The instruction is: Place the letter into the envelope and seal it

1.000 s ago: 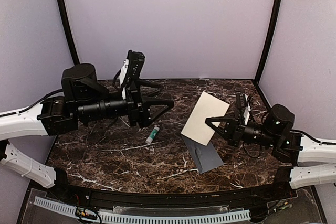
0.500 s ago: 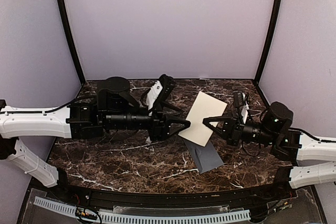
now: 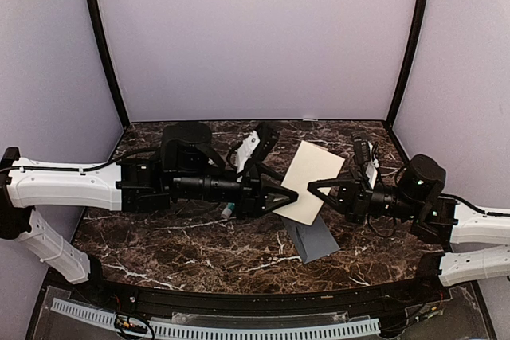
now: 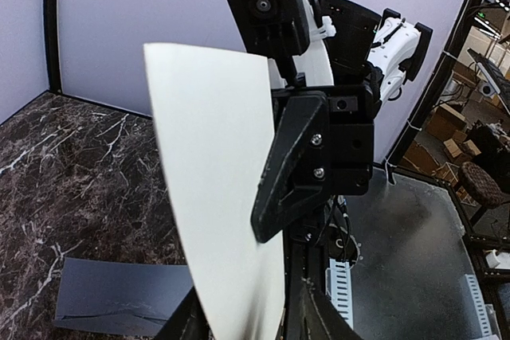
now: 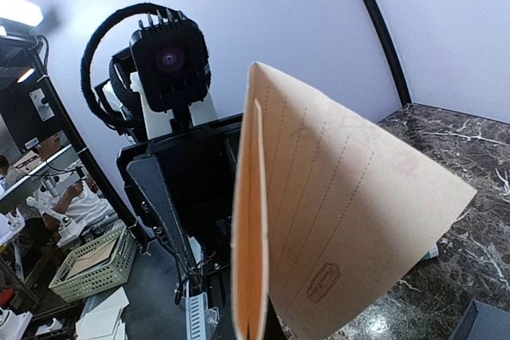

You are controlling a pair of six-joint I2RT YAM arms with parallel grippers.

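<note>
The right gripper (image 3: 315,185) is clenched on the envelope (image 3: 307,166), pinching its right-hand edge and holding the envelope up off the table (image 3: 199,246). The envelope is tilted, with its far corner higher than its near one. In the right wrist view the envelope is tan, marked with faint dotted rules and a small printed emblem near its lower edge. A second layer shows along the edge nearest the camera.

The left gripper (image 3: 290,197) reaches in from the opposite side. Its fingers stand on either side of the envelope's lower left edge. In the left wrist view the envelope runs down between the two fingers, but I cannot tell whether they press on it or only straddle it.

The letter (image 3: 315,238) lies flat on the table, just below the raised envelope and between the two grippers. It is dark blue-grey, and neither gripper touches it. A small white-and-green glue stick (image 3: 227,212) lies on the table under the left arm, mostly hidden.
</note>
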